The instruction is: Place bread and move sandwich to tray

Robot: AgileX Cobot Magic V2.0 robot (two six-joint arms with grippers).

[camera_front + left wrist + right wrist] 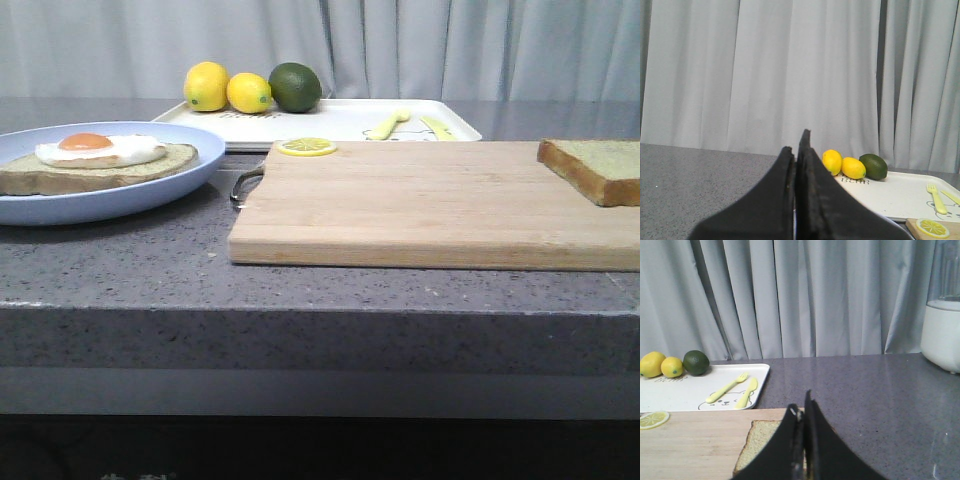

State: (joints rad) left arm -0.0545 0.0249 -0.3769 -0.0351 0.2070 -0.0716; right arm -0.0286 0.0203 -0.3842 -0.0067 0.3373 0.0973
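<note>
Pale grey curtains (420, 45) hang behind a speckled dark-grey stone counter (300, 290), where a thick square slice of bread with pale green crumb and brown crust (598, 168) lies on the far right end of a light wooden cutting board (430, 205), directly beneath and just ahead of the right gripper (803, 412), whose black fingers are pressed together with nothing between them. The left gripper (799, 150), likewise closed and empty, hovers short of the large white rectangular tray (340, 122), which carries two yellow lemons (227, 88), a dark green lime (295, 87) and a pale yellow fork and knife (412, 124). The open sandwich, a brown-crusted slice topped with a fried egg (100, 160), sits on a wide pale-blue plate (150, 195) at the left; how it lies relative to the left gripper cannot be told. A lemon slice (306, 147) rests on the board's far edge.
</note>
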